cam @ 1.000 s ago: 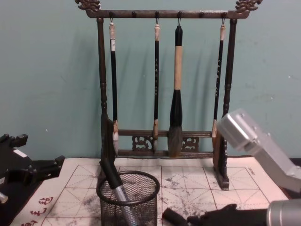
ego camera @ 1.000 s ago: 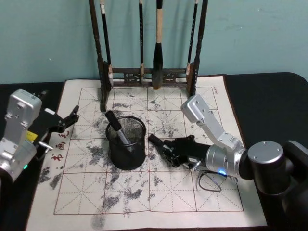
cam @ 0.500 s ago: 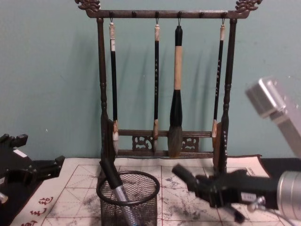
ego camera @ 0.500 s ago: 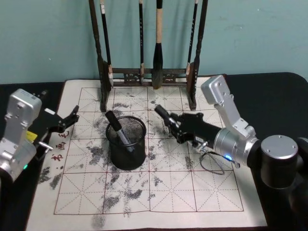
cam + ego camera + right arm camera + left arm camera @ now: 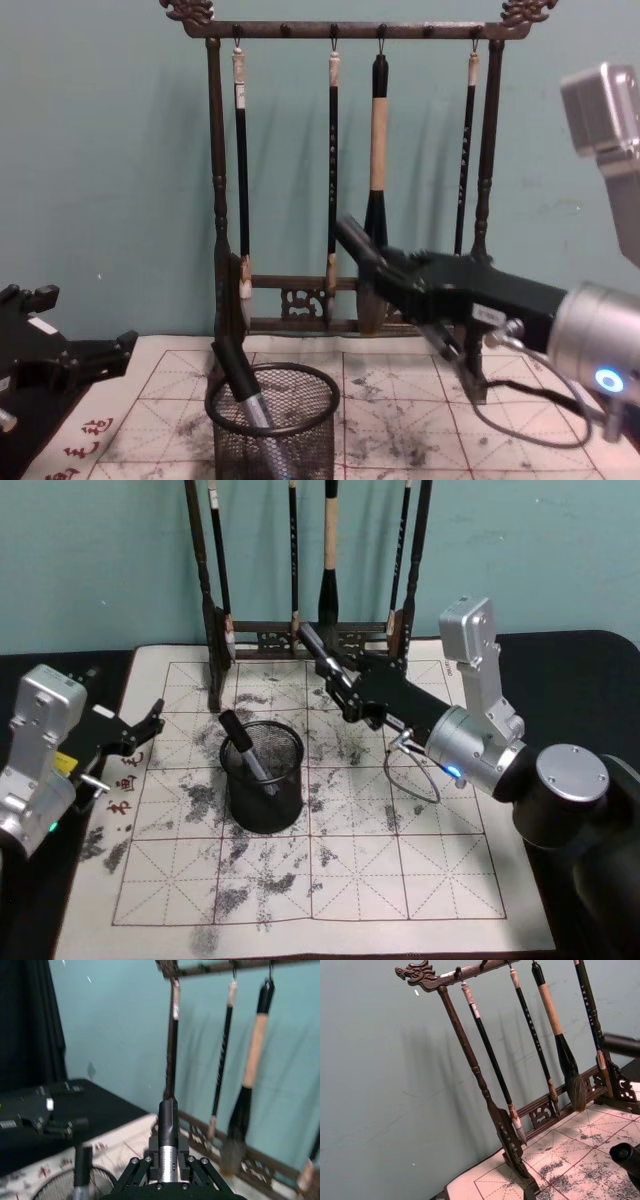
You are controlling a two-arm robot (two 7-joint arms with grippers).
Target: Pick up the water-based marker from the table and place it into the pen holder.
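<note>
My right tool (image 5: pixel 352 698) is clenched on the water-based marker (image 5: pixel 318 660), holding it in the air off the tabletop (image 5: pixel 570 670), with its free end tilted up toward the brush rack (image 5: pixel 212 630). The pen holder (image 5: pixel 262 790) stands on the white mat (image 5: pixel 400 880), below and to the left of that tool and apart from it. 1 other marker (image 5: pixel 244 748) leans inside it. The chest view adds the height: the held marker (image 5: pixel 357 245) sits well above the pen holder (image 5: pixel 272 428). The right wrist view looks along the barrel (image 5: pixel 167 1120) gripped between 2 fingers. My left tool (image 5: pixel 140 732) is parked at the mat's left edge, fingers spread, holding nothing.
</note>
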